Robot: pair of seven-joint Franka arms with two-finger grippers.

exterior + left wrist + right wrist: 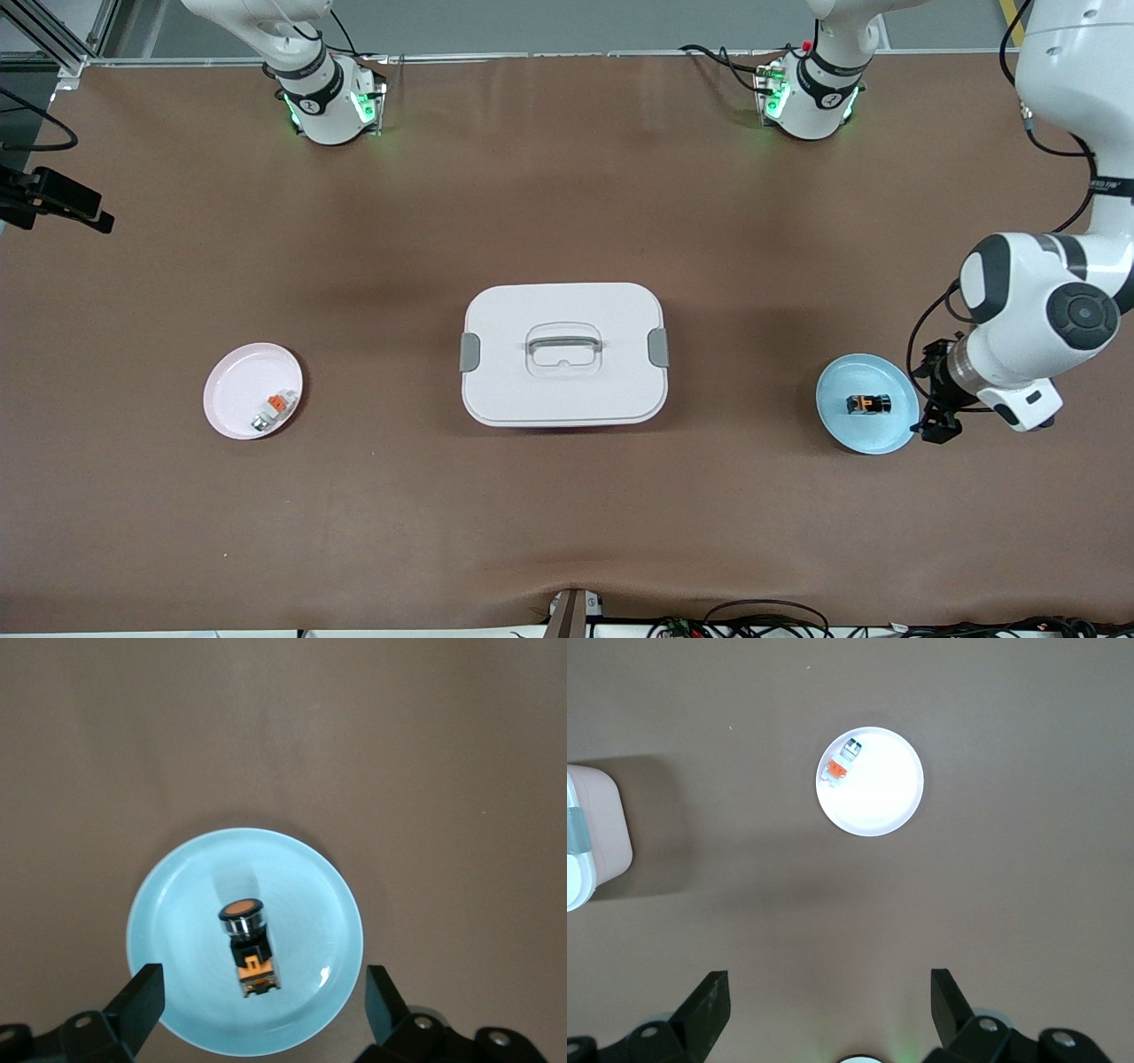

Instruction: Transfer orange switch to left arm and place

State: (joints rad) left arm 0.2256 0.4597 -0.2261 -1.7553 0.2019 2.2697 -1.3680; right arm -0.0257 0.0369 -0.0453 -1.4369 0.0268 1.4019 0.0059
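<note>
The orange switch (868,404) (246,943) lies on its side on a light blue plate (842,390) (177,921) toward the left arm's end of the table. It has a black body, a round orange face and an orange end. My left gripper (937,424) (263,981) hangs open over the plate's rim, its fingers standing wide to either side of the switch below. The white box (564,354) (594,837) with grey latches sits shut in the middle of the table. My right gripper (828,985) is open and holds nothing, high over bare table; the front view shows it at the left edge.
A pale pink plate (235,399) (881,788) toward the right arm's end holds a small white-and-grey part with an orange tab (270,409) (842,762). My black right gripper juts in at that end. Cables (762,620) lie along the table's front edge.
</note>
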